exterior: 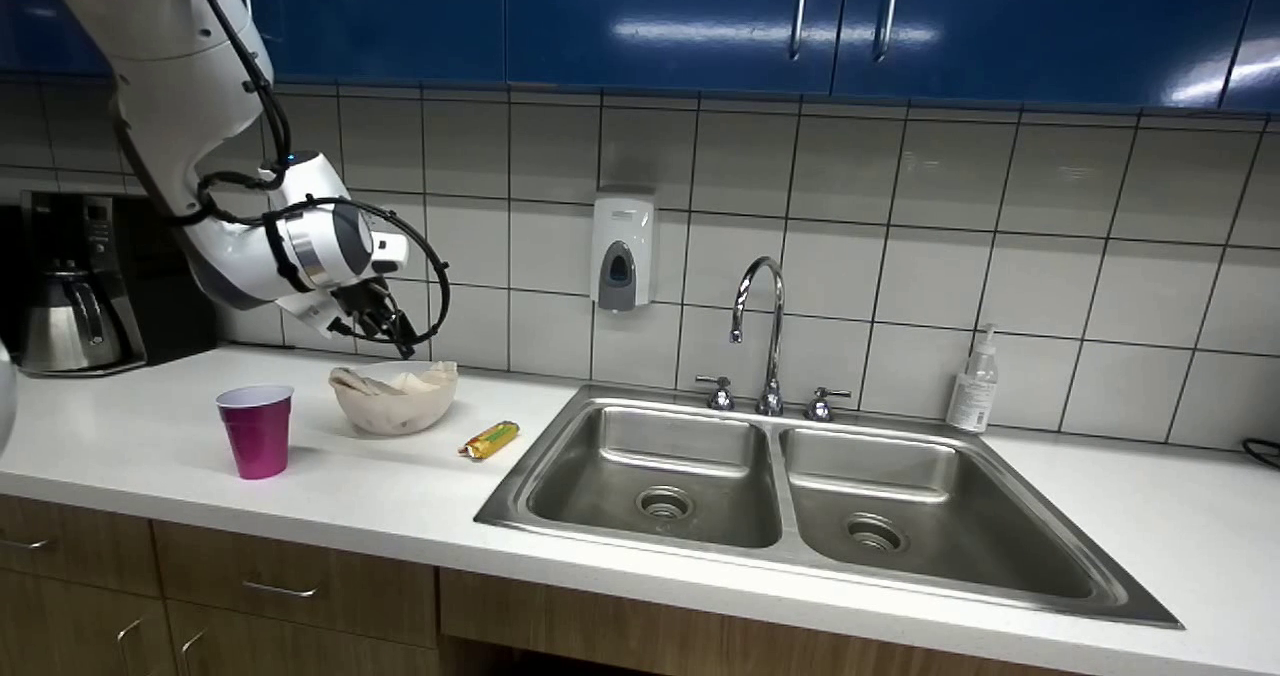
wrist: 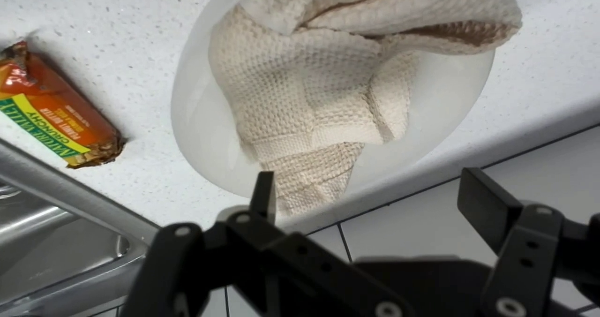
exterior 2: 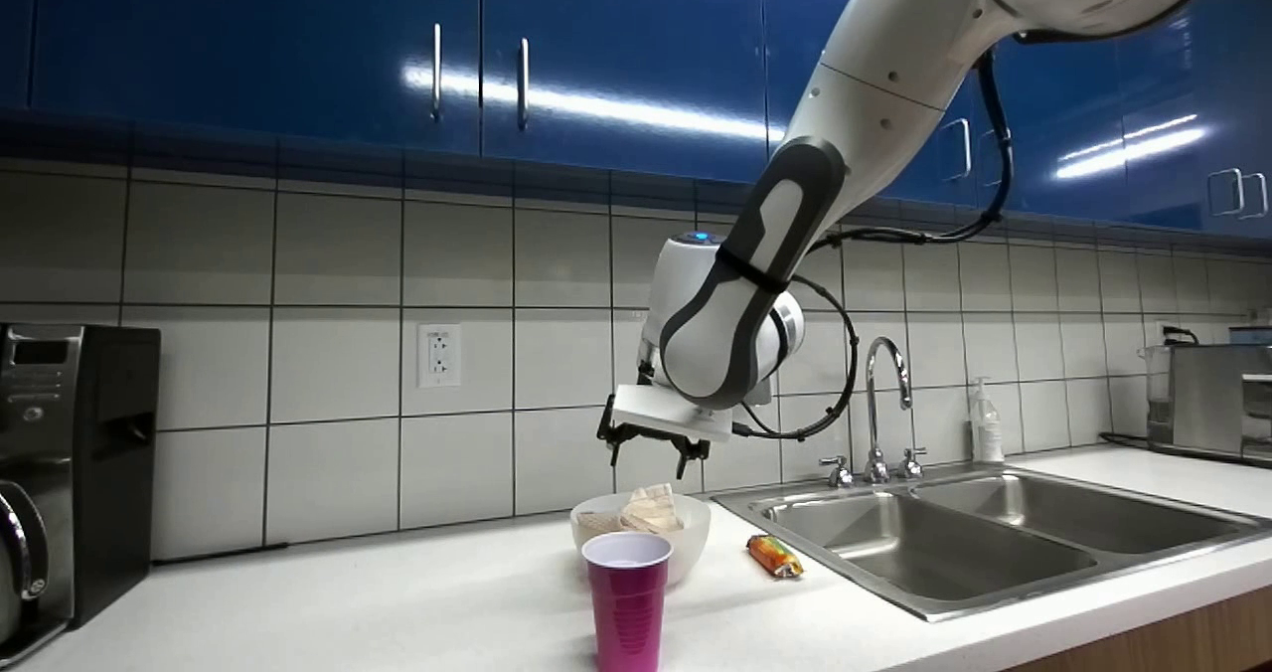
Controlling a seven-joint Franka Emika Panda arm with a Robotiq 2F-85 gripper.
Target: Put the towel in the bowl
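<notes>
One towel (wrist: 318,87) lies bunched in one bowl (wrist: 197,115), near the back edge of the bench (exterior: 380,496); in the wrist view a flap crosses the rim toward that edge, though whether it droops or stands up there I cannot tell; one gripper (exterior 2: 648,461) hangs above the bowl, its two fingers (wrist: 490,209) spread wide, clear of the towel; one cup (exterior: 256,441) stands upright nearer the front edge; one snack bar (wrist: 61,115) lies between bowl and sink (exterior: 785,496); the sink has two basins, one tap (exterior: 775,346) and two handles (exterior: 720,396); one bottle (exterior: 974,391) stands by the back edge, just behind the sink, and one coffee machine (exterior: 165,286) farther along that edge.

The towel is cream cloth, knobbly like waffle, with a flatter band by its hem; the bowl is round, smooth and milky white; the cup is magenta, tapered, ribbed round its side and pale inside; the bar's wrapper is shiny, orange and crinkled at its ends; the bench is white with grey specks; the sink is grey steel, the tap bright metal bent like a hook.
</notes>
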